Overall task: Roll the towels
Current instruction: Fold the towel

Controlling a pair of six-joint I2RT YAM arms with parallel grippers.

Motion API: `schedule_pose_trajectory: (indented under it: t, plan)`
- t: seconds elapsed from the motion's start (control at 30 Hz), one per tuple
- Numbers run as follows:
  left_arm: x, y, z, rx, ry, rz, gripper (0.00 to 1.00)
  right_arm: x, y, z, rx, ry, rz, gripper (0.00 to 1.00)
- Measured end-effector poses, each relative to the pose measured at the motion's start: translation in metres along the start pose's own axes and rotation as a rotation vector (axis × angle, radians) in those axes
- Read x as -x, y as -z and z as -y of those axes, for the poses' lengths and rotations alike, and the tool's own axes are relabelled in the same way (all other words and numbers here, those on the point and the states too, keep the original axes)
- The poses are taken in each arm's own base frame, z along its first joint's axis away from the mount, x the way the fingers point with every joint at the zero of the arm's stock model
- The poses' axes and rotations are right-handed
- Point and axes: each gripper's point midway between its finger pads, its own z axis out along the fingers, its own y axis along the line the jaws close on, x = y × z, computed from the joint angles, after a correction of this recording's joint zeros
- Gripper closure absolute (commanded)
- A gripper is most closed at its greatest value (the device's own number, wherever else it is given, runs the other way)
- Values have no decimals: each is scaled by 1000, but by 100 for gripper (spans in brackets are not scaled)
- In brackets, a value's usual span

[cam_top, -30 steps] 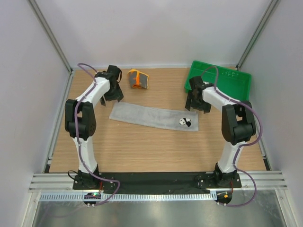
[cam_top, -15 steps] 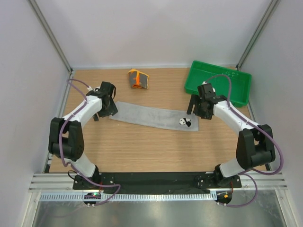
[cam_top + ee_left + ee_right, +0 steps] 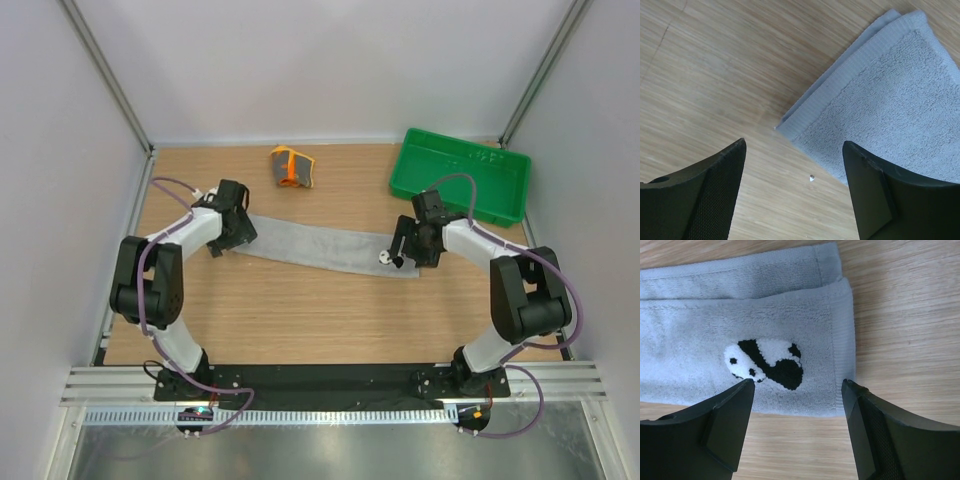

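one towel bundled, the grey one not yet rolled

nearest the arm bases, the grey towel (image 3: 320, 250) lay flat on the desk (image 3: 300, 320) as a long strip, folded lengthwise into layers, with no turn of a roll at either end. the left gripper (image 3: 794, 146) hung low over its left end, jaws wide apart and holding nothing. the strip's corner showed between the two fingers, and whether they touched the cloth could not be told. the right gripper (image 3: 796, 384) was likewise wide open and empty over the right end, straddling the short edge beside the black and white panda patch (image 3: 765, 364). both looked placed to take an end, so the rolling of this towel seemed about to begin, with all of it left to do. farther back, well apart from the strip, the orange and yellow towel (image 3: 291, 166) sat as a compact bundle with grey showing. it was probably rolled already, though too small to be sure. the green tray (image 3: 490, 175) stood at the far right.
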Motion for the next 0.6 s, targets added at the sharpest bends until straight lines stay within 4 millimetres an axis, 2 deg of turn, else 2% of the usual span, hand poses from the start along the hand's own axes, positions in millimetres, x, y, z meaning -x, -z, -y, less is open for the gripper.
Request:
schedule_pose_trajectory:
  t: [0.07,0.13,0.17,0.23,0.27,0.4,0.47,0.6]
  plan:
    - [0,-5,2,-2,3,2,25,-1,-4,3,-11,-4,-7,24]
    - [0,-10,4,-4,4,1,33,-2,-6,7,-32,-4,-9,24]
    - [-1,-12,5,-4,5,-1,43,-2,-6,9,-42,-5,-8,24]
    - [-3,-16,5,-3,8,-4,52,-1,-7,12,-57,-7,-3,24]
    - [-3,-18,5,-2,8,-7,63,-1,-7,13,-61,-7,-2,24]
    - [-3,-23,7,-5,23,-5,80,-8,-5,18,-72,-6,-9,24]
    - [-1,-23,8,-11,29,0,88,-9,-5,19,-75,-6,-13,24]
    - [-1,-23,9,-11,30,1,91,-10,-6,20,-78,-6,-16,25]
